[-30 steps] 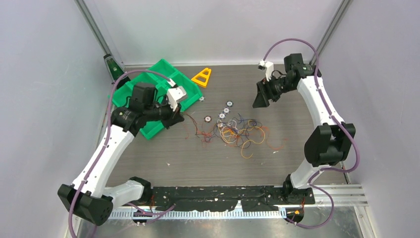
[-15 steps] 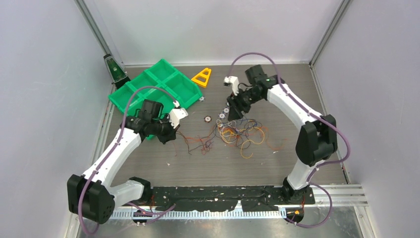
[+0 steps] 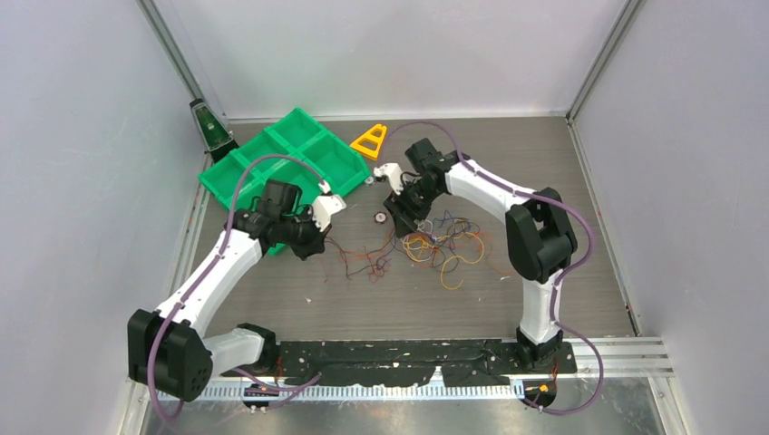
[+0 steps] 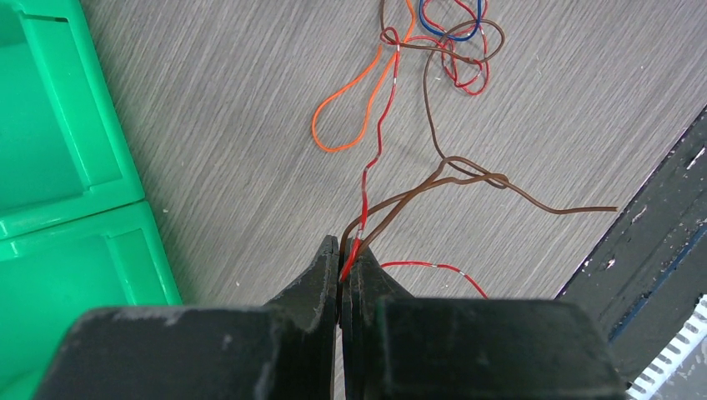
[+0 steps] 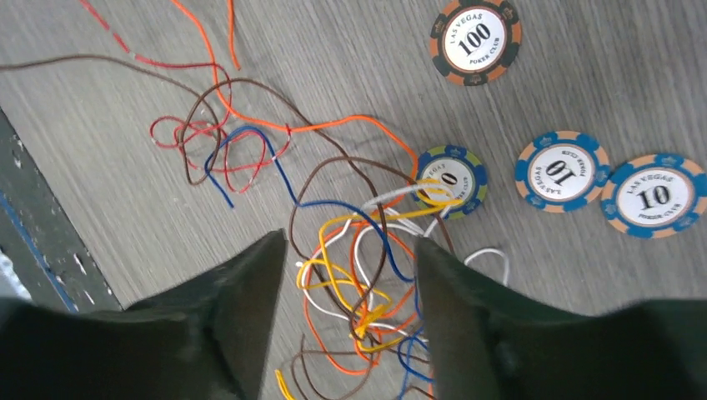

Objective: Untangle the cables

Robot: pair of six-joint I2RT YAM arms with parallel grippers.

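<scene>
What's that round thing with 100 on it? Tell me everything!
The round orange-and-black poker chip looks like hard plastic, with striped edge blocks and a white middle printed LAS VEGAS, 100, POKER CLUB. It lies flat, face up, on the grey wood-grain table. None of the thin coloured wires touch it.

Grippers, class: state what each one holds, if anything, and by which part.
Left gripper pinches a red cable and a brown cable on their loose outer stretches. Right gripper open, holding nothing.
</scene>
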